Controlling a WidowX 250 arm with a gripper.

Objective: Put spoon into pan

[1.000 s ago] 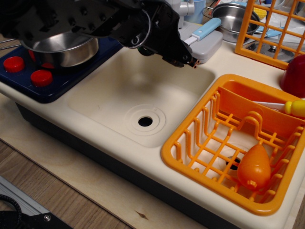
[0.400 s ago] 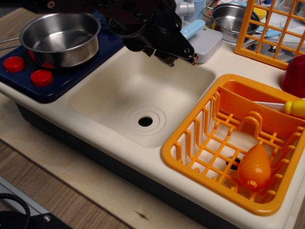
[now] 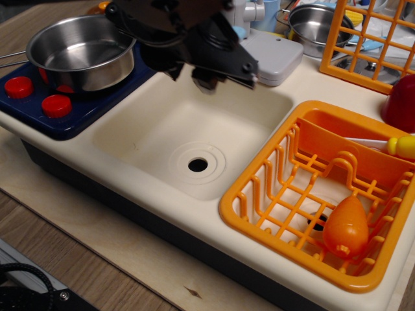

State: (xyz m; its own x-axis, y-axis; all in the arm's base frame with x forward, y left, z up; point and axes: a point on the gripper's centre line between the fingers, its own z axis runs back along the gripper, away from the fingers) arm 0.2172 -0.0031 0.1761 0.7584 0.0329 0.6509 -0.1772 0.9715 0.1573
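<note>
- Steel, shiny and straight-sided, the pan [image 3: 81,52] sits on the dark blue stove top [image 3: 97,103] at the left, and nothing shows inside it.
- Black and bulky, the gripper [image 3: 224,74] hangs over the back edge of the cream sink [image 3: 194,129], between the pan and the grey block [image 3: 275,55].
- Of the spoon [image 3: 240,31] only a sliver of light blue shows, at the arm's upper right edge (I take it for the handle, but most of it is hidden).
- The jaws look closed on the spoon; the fingertips are dark and blurred.
- Step in hand, as I judge it: the carry, with the pan still a way off to the left.
- Next move calls for keeping a sure hold on the slim handle, then further travel leftward, high enough to pass the pan's rim, and release above its middle.
- Long axis and pointing of the spoon cannot be read from so little; the sliver hints at a slant up to the right.
- Well apart stands the orange rack [image 3: 259,194] with the yellow-handled tool [image 3: 402,146], which is not the target.
</note>
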